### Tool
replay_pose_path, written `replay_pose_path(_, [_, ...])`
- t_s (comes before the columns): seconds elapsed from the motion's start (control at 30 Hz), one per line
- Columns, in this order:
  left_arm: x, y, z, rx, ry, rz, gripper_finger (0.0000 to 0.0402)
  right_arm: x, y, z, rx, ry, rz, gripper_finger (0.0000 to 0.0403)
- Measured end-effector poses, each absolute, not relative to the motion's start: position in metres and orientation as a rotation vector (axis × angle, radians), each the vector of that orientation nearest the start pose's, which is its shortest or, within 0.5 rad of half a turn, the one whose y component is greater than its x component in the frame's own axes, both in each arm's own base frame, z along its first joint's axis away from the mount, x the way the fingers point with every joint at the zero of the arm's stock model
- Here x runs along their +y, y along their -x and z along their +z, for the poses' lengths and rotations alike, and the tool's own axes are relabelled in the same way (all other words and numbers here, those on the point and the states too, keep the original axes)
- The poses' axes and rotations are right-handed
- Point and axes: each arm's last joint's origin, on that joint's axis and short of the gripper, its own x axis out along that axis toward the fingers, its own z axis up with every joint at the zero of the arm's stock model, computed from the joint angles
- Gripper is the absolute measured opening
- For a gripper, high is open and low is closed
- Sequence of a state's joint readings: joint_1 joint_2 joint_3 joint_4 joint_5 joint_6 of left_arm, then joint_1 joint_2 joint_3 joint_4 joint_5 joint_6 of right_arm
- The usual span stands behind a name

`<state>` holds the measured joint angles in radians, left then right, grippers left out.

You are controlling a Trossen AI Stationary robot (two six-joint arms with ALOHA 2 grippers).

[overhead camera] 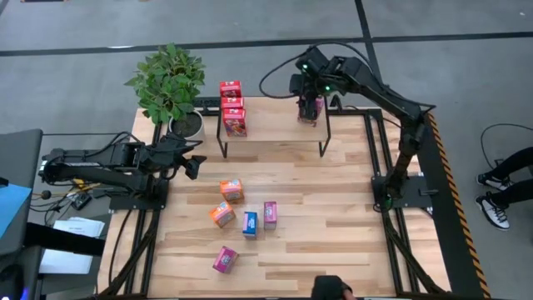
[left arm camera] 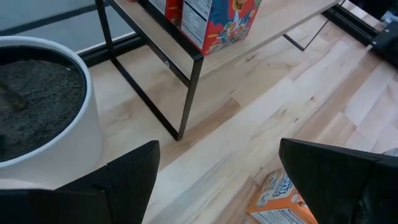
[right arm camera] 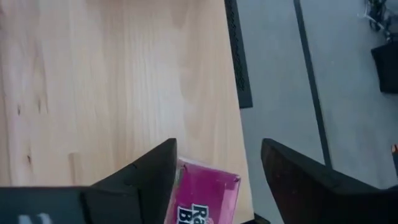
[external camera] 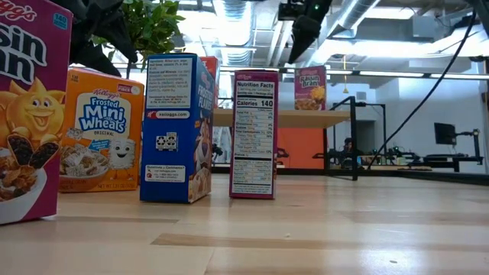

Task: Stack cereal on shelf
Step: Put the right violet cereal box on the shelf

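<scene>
Right pincer (overhead camera: 311,107) poised over the shelf (overhead camera: 275,119), its fingers parted on either side of a magenta cereal box (right arm camera: 202,198) standing at the shelf's end, apparently just let go. Left pincer (overhead camera: 193,163) waits spread and empty, loose boxes (overhead camera: 231,190) on the bench (overhead camera: 333,200) just ahead of it.

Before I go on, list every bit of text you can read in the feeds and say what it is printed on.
"Kellogg's Frosted Mini Wheats ORIGINAL": orange cardboard cereal box, low view.
"Nutrition Facts", "Calories 140": side panel of the magenta cardboard box on the table.
"Raisin Bran": magenta box standing on the light-wood shelf.
"...sin ...an", cut off: big magenta box at the frame edge.
Blue box: side print too small to read.
</scene>
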<state>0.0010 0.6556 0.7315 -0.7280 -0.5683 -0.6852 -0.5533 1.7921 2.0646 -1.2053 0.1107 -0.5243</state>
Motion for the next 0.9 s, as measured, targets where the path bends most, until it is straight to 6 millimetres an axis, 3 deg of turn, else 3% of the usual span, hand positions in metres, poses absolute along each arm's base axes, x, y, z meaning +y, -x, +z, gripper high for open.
replay_pose_path(0.1, [0.016, -0.124, 0.287, 0.417, 0.451, 0.739, 0.0321, -0.188, -0.298, 0.413, 1.063, 0.256, -0.37, 0.0271])
replay_pose_path(0.27, [0.016, -0.124, 0.287, 0.417, 0.451, 0.739, 0.0321, -0.175, -0.279, 0.441, 1.036, 0.169, -0.417, 0.0276])
replay_pose_path(0.47, [0.016, -0.123, 0.287, 0.417, 0.435, 0.749, 0.0321, -0.166, -0.231, 0.458, 0.99, -0.04, -0.48, 0.0276])
replay_pose_path(0.7, [0.017, -0.122, 0.286, 0.427, 0.416, 0.776, 0.0321, -0.146, -0.187, 0.435, 0.929, -0.173, -0.548, 0.0276])
replay_pose_path(0.9, [0.017, -0.122, 0.286, 0.427, 0.415, 0.777, 0.0321, -0.13, -0.179, 0.393, 0.807, -0.155, -0.552, 0.0276])
